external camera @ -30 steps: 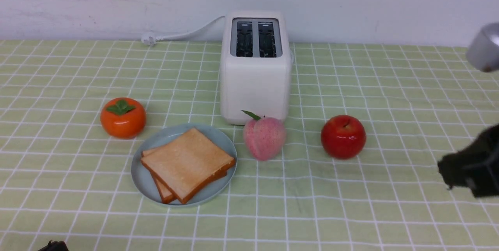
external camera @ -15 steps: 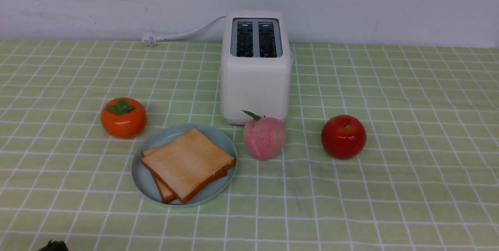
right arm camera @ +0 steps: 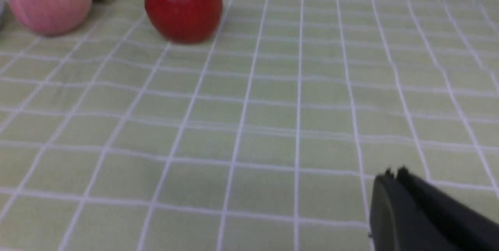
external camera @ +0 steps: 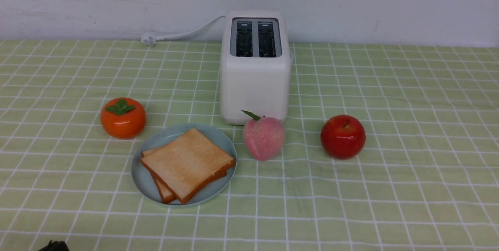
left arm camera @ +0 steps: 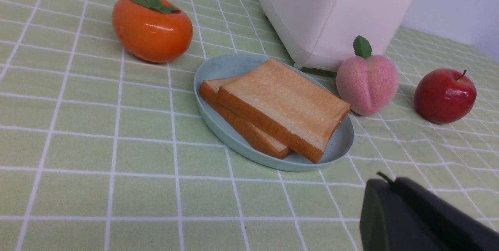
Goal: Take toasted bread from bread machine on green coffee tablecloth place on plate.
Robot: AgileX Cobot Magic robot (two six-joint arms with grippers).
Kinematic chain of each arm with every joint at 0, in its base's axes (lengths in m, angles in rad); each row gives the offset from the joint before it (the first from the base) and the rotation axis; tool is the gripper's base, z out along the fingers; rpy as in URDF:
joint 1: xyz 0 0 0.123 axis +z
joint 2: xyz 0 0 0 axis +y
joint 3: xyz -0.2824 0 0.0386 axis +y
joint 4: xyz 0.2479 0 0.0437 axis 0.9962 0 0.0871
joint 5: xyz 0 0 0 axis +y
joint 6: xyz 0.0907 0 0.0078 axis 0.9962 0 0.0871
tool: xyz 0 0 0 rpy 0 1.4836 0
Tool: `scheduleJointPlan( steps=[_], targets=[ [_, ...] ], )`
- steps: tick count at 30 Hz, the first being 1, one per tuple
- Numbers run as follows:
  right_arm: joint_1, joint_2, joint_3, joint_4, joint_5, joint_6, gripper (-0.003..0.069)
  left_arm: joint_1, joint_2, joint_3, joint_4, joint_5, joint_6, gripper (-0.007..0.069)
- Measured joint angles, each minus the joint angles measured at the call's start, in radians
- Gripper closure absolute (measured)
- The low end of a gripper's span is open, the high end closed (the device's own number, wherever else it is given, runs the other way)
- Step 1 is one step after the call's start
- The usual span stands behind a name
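Note:
Two slices of toasted bread (external camera: 188, 162) (left arm camera: 284, 105) lie stacked flat on the pale blue plate (external camera: 145, 179) (left arm camera: 218, 68). Behind the plate stands the white bread machine (external camera: 255, 83) (left arm camera: 335, 13), both of its dark slots empty. All of it rests on the green coffee tablecloth (external camera: 409, 126). My left gripper (left arm camera: 390, 182) is shut with nothing in it, low over the cloth on the near side of the plate; only a dark corner (external camera: 52, 246) of it shows in the front view. My right gripper (right arm camera: 393, 175) is shut and empty over bare cloth, away from the fruit and outside the front view.
An orange persimmon (external camera: 123, 117) sits left of the plate. A pink peach (external camera: 264, 137) stands in front of the toaster, and a red apple (external camera: 343, 136) (right arm camera: 183, 5) lies to its right. The toaster's white cord and plug (external camera: 150, 39) trail along the back wall.
My right arm has drawn back to the right, out of the front view, and its jaws have closed. The toast, plate and fruit have not moved.

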Motion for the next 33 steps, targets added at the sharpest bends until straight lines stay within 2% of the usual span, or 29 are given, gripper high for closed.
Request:
scheduleJointPlan(
  steps=[6, 33],
  targets=[
    [-0.001, -0.007, 0.0, -0.01, 0.0, 0.036, 0.0678, 0.0, 0.0, 0.001, 0.0, 0.001, 0.0, 0.0627],
    [-0.001, -0.007, 0.0, -0.013, 0.0, 0.039, 0.0662, 0.0, -0.002, 0.001, 0.0, 0.001, 0.0, 0.0606]
  ],
)
